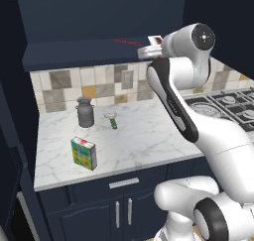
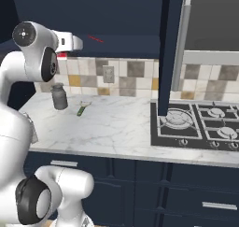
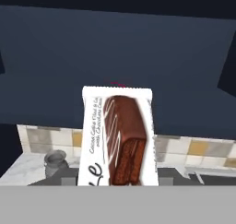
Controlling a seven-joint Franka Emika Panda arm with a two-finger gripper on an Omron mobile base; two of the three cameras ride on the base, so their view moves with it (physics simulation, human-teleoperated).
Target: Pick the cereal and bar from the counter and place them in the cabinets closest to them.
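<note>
while raised by cabinets (image 1: 74, 17), pincer (image 1: 151, 47) grips bar (image 3: 117, 138) (upright between jaws).

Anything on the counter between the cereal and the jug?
No: in the left base view only bare counter lies between the cereal and the jug.

The cereal (image 1: 83, 153) stands upright near the front edge of the marble table (image 1: 144, 136). The bar (image 3: 117, 138), white-wrapped with a brown chocolate picture, is raised before the navy cabinets (image 3: 115, 57).
</note>
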